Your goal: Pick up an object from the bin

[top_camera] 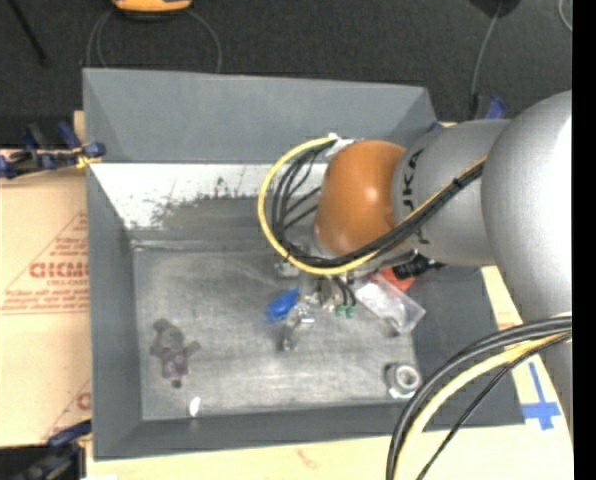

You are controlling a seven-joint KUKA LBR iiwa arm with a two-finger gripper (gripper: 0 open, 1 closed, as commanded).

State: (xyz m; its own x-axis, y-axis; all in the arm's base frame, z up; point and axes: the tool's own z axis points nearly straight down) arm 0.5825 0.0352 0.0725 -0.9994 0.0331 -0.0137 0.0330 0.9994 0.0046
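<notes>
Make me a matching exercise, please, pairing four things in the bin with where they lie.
Things: 1 blue piece; 2 purplish lump; 3 metal ring; 4 clear packet.
Places in the bin: A bottom right corner of the floor; B middle of the floor; C left of the floor; D right side, beneath the arm.
Pairs: 1-B, 2-C, 3-A, 4-D.

Overall level: moderate and even; the ground outside the bin is dark.
Brightest area: pale band along the bin's upper back inner wall.
Glare: soft highlight on the orange cover; broad sheen on the silver arm.
Shadow: soft-edged patch on the bin floor beneath the wrist; left inner wall darker than the floor.
</notes>
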